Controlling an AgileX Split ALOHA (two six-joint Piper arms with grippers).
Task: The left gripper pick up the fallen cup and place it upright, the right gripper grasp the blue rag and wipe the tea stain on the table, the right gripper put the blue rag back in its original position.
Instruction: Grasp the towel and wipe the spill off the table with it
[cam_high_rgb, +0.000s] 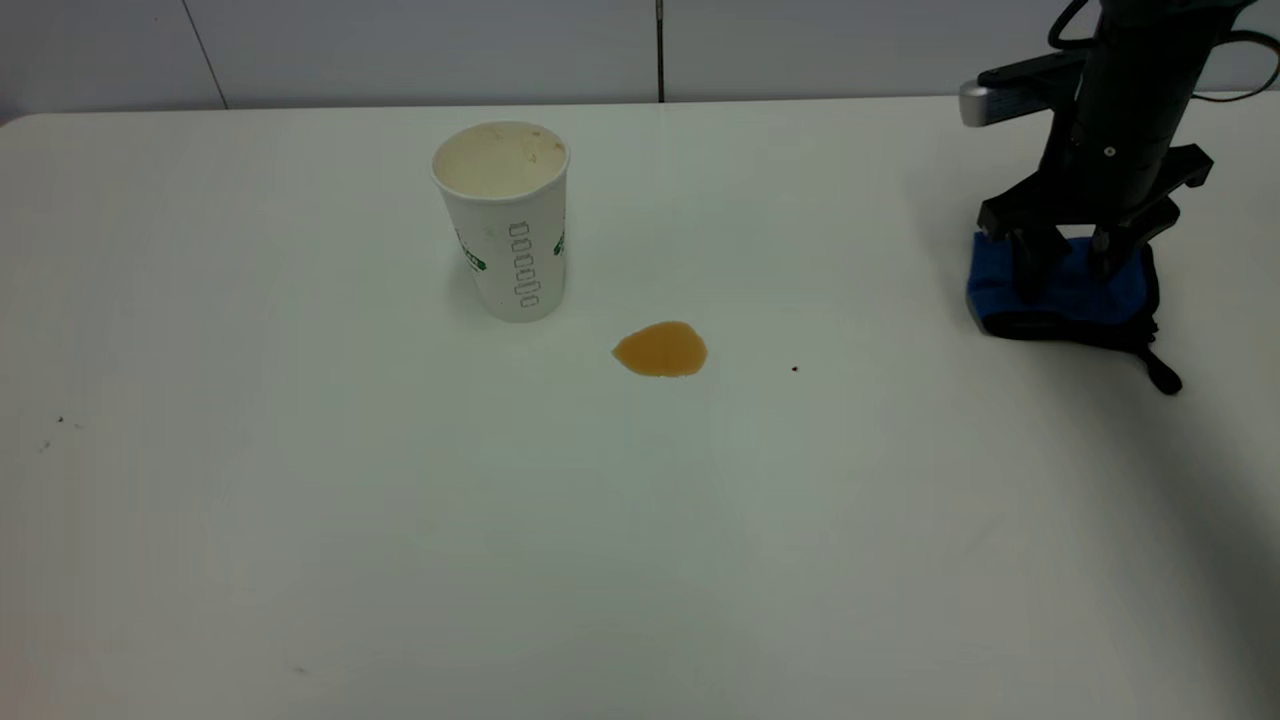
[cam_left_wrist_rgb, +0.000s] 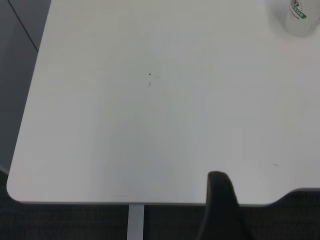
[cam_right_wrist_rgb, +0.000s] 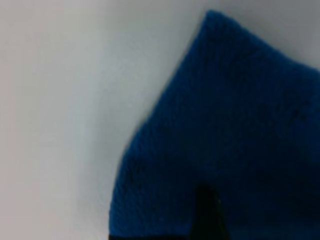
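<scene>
Blue rag under right tool

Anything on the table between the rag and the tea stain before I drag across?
Almost bare. In the exterior view, only a tiny dark speck lies between the blue rag and the tea stain. The cup stands off that line.

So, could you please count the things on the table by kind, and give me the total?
White paper cup with green print, standing upright: 1
Folded blue cloth rag with black edging, under the right hand: 1
Brown puddle of tea on the white table: 1
Total: 3
</scene>
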